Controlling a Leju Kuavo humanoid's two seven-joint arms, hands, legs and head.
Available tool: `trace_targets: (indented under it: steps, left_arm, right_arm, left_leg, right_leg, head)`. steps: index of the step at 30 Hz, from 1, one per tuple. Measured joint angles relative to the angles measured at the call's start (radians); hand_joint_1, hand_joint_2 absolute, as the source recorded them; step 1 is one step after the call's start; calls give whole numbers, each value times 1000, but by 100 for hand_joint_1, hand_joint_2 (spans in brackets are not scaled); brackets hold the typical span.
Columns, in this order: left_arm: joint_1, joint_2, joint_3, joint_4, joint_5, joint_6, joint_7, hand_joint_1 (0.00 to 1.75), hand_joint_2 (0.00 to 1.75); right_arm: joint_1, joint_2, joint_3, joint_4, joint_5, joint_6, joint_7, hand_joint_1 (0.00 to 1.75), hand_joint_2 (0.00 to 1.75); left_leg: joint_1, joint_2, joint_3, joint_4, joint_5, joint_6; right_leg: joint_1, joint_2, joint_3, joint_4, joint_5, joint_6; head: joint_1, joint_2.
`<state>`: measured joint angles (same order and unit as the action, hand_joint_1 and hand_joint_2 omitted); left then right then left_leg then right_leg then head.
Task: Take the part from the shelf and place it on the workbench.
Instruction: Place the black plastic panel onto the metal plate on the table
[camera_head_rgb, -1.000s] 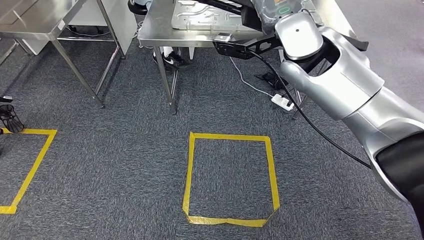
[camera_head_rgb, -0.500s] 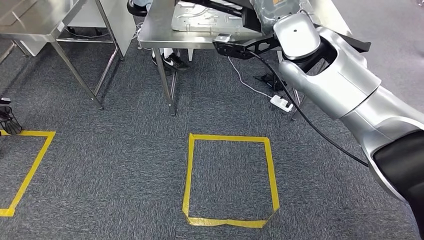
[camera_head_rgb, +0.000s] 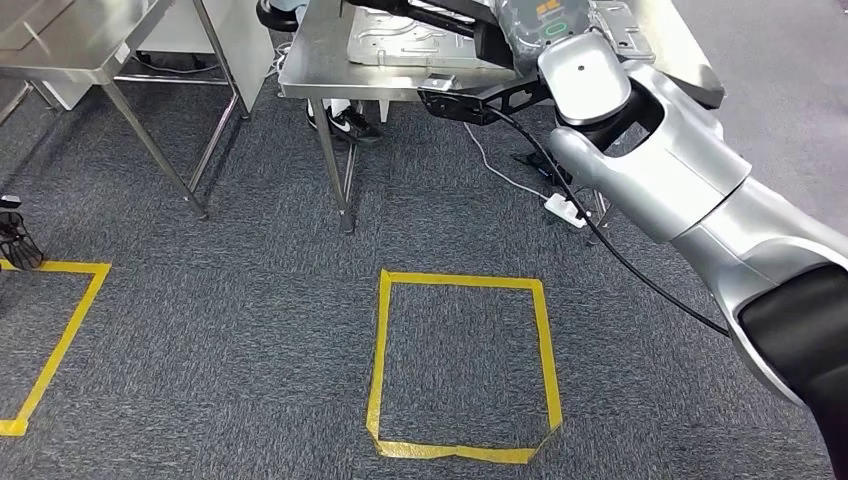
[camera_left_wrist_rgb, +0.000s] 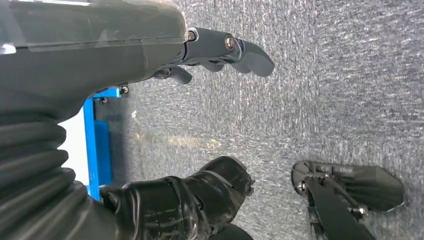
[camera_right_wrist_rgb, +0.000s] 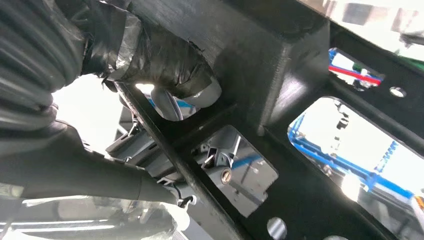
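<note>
The part is a black metal frame with cut-out holes (camera_right_wrist_rgb: 300, 75). My right hand (camera_right_wrist_rgb: 150, 65) grips it, the taped thumb wrapped over one edge. In the head view my silver right arm (camera_head_rgb: 650, 170) reaches up to the steel workbench (camera_head_rgb: 310, 70), and the black part (camera_head_rgb: 470, 100) hangs at the bench's front edge, partly over its top. The hand itself is mostly hidden behind the wrist there. My left hand (camera_left_wrist_rgb: 220, 50) hangs over the grey carpet with its fingers apart and nothing in it.
A silver pressed-metal panel (camera_head_rgb: 400, 40) lies on the workbench. A person's shoe (camera_head_rgb: 345, 118) shows under it. A white power strip (camera_head_rgb: 565, 205) and cable lie by the bench legs. A second steel table (camera_head_rgb: 70, 45) stands left. Yellow tape squares (camera_head_rgb: 460, 280) mark the carpet.
My right arm has edged left and farther over the workbench, carrying the black part with it. The view has shifted slightly. The left hand is unchanged.
</note>
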<state>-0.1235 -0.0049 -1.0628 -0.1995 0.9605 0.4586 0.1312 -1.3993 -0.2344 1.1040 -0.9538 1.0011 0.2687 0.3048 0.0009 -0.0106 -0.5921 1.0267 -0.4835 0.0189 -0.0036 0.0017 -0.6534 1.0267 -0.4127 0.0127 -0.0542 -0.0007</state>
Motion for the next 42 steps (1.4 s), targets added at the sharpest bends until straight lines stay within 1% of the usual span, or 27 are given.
trace_targets:
  steps: [2, 3, 4, 6, 7, 8, 9, 11, 12, 13, 14, 17, 19, 22, 23, 24, 25, 27, 28, 29, 32, 34, 37, 38, 39, 40, 42]
  left_arm:
    - [0, 1, 0, 0, 0, 1, 0, 0, 175]
    - [0, 2, 0, 0, 0, 2, 0, 0, 175]
    - [1, 2, 0, 0, 0, 2, 0, 0, 175]
    - [1, 2, 0, 0, 0, 2, 0, 0, 175]
    - [2, 2, 0, 0, 0, 2, 0, 0, 175]
    - [2, 2, 0, 0, 0, 2, 0, 0, 175]
    - [3, 2, 0, 0, 0, 2, 0, 0, 175]
    - [4, 2, 0, 0, 0, 2, 0, 0, 175]
    - [5, 2, 0, 0, 0, 3, 0, 0, 175]
    - [4, 3, 0, 0, 0, 3, 0, 0, 175]
    - [3, 3, 0, 0, -1, 4, 0, 0, 175]
    - [2, 2, 0, 0, -1, 4, 0, 0, 175]
    - [4, 2, 0, 0, -3, 4, 1, 0, 175]
    - [2, 3, -1, 0, -4, 4, 1, 0, 175]
    - [1, 3, -1, 0, -4, 4, 1, 0, 175]
    - [2, 2, -1, 0, -4, 4, 1, 0, 175]
    - [4, 2, -1, 0, -4, 4, 2, 0, 175]
    - [7, 1, 0, 0, -4, 3, 2, 0, 175]
    - [6, 1, 0, 0, -4, 3, 2, 0, 175]
    - [5, 1, -1, 0, -4, 2, 2, 0, 175]
    - [1, 2, -1, 0, -6, 1, 1, 0, 175]
    - [1, 3, -1, 0, -7, 1, 0, 0, 175]
    - [1, 2, -1, 0, -8, 0, 0, 0, 175]
    - [1, 2, -1, 0, -9, 0, 0, 0, 175]
    - [1, 2, -1, 0, -10, 0, 0, 0, 175]
    - [2, 1, -2, 0, -11, 0, 0, 0, 175]
    - [4, 3, -2, 0, -14, 2, 0, 0, 175]
  right_arm:
    - [1, 3, 0, 2, 1, 0, 0, 175, 175]
    - [0, 4, 0, 2, 2, 0, 0, 175, 175]
    - [0, 5, 0, 3, 3, 0, 0, 175, 175]
    - [4, 6, 0, 5, 4, 0, 0, 175, 175]
    - [7, 7, 1, 6, 4, 0, 0, 175, 175]
    - [11, 8, 1, 6, 4, 0, 0, 175, 175]
    - [13, 9, 1, 7, 4, 0, 0, 175, 175]
    - [13, 10, 2, 8, 4, 1, 0, 175, 175]
    - [10, 11, 2, 9, 5, 1, 0, 175, 175]
    - [8, 11, 2, 9, 5, 1, 0, 175, 175]
    - [6, 11, 2, 9, 5, 2, 0, 175, 175]
    - [6, 12, 1, 9, 5, 4, 0, 175, 175]
    - [2, 13, 0, 10, 7, 3, 0, 175, 175]
    - [3, 15, 0, 11, 9, 2, 0, 175, 175]
    - [7, 15, 0, 12, 9, 2, 0, 175, 175]
    - [11, 15, 0, 12, 9, 2, 0, 175, 175]
    - [13, 15, 0, 13, 9, 2, 0, 175, 175]
    - [11, 15, 0, 14, 10, 2, 0, 175, 175]
    - [9, 16, 1, 15, 11, 2, 0, 175, 175]
    - [7, 17, 1, 16, 12, 2, 0, 175, 175]
    - [4, 22, 2, 18, 16, 1, 0, 175, 175]
    - [-1, 26, 1, 19, 19, 1, 2, 175, 175]
    - [-5, 33, 2, 23, 23, 1, 3, 175, 175]
    - [-4, 36, 2, 25, 24, 1, 2, 175, 175]
    - [-3, 37, 3, 27, 24, 1, 1, 175, 175]
    - [-3, 39, 3, 30, 25, 0, -1, 175, 175]
    - [-3, 41, 3, 34, 25, 0, -2, 175, 175]
  left_leg:
    - [-1, 2, 0, 7, -11, -11]
    - [-1, 3, -12, 35, -25, -16]
    - [2, 4, -36, 83, -44, -20]
    - [6, 4, -109, 210, -83, -28]
    - [8, 5, -141, 253, -84, -31]
    - [10, 5, -159, 264, -67, -33]
    - [11, 5, -158, 237, -32, -34]
    - [12, 5, -114, 110, 54, -33]
    - [9, 5, -89, 55, 78, -31]
    - [6, 5, -70, 18, 85, -26]
    - [2, 5, -61, 3, 77, -20]
    - [1, 5, -39, -18, 63, 3]
    - [4, 4, -18, -27, 58, 16]
    - [4, 4, -2, -30, 44, 26]
    - [4, 3, 5, -30, 37, 26]
    - [4, 1, 14, -29, 30, 25]
    - [5, 0, 25, -29, 22, 23]
    - [4, -2, 47, -28, 5, 16]
    - [2, -3, 53, -27, -3, 11]
    - [1, -4, 56, -27, -10, 5]
    - [1, -3, 62, -20, -21, -14]
    - [3, 0, 40, 29, -35, -24]
    - [8, 4, -72, 207, -93, -36]
    - [9, 4, -106, 245, -106, -37]
    - [9, 4, -124, 252, -101, -37]
    - [9, 4, -125, 224, -75, -34]
    - [4, 4, -87, 94, 17, -18]
  right_leg:
    - [-7, 0, 12, -8, -4, -7]
    - [-12, 0, 20, -13, -6, -12]
    - [-15, -1, 28, -17, -9, -16]
    - [-15, -1, 41, -17, -20, -21]
    - [-15, 0, 48, -17, -26, -21]
    - [-15, 0, 57, -16, -34, -20]
    - [-16, 1, 67, -15, -42, -18]
    - [-18, 2, 90, -15, -60, -11]
    - [-17, 2, 98, -16, -67, -7]
    - [-17, 3, 103, -18, -72, -2]
    - [-16, 3, 106, -19, -73, 4]
    - [-14, 1, 111, -10, -76, 18]
    - [-13, -1, 77, 56, -98, 23]
    - [-13, -1, -47, 242, -158, 26]
    - [-13, -1, -79, 274, -163, 25]
    - [-14, -1, -94, 271, -147, 25]
    - [-15, -1, -90, 229, -110, 23]
    - [-14, -2, -50, 90, -12, 16]
    - [-12, -3, -33, 33, 13, 14]
    - [-10, -3, -21, 0, 28, 11]
    - [-8, -1, -5, -16, 26, -4]
    - [-11, -1, 7, -17, 21, -17]
    - [-11, 2, 21, -17, 7, -27]
    - [-9, 3, 27, -17, 1, -28]
    - [-7, 4, 35, -17, -6, -28]
    - [-6, 4, 46, -16, -14, -28]
    - [-4, 4, 68, -17, -30, -26]
  head:
    - [1, 0]
    - [1, 0]
    - [1, 0]
    - [1, 0]
    - [1, 0]
    - [1, 0]
    - [1, 0]
    - [1, 0]
    - [1, 0]
    - [1, 0]
    - [1, 0]
    - [4, 0]
    - [12, 0]
    - [18, 0]
    - [19, 0]
    - [20, 0]
    - [20, 0]
    - [21, 0]
    - [22, 0]
    - [22, 0]
    - [20, 0]
    - [18, 0]
    - [15, 0]
    - [15, 0]
    - [15, 0]
    - [15, 0]
    - [16, 0]
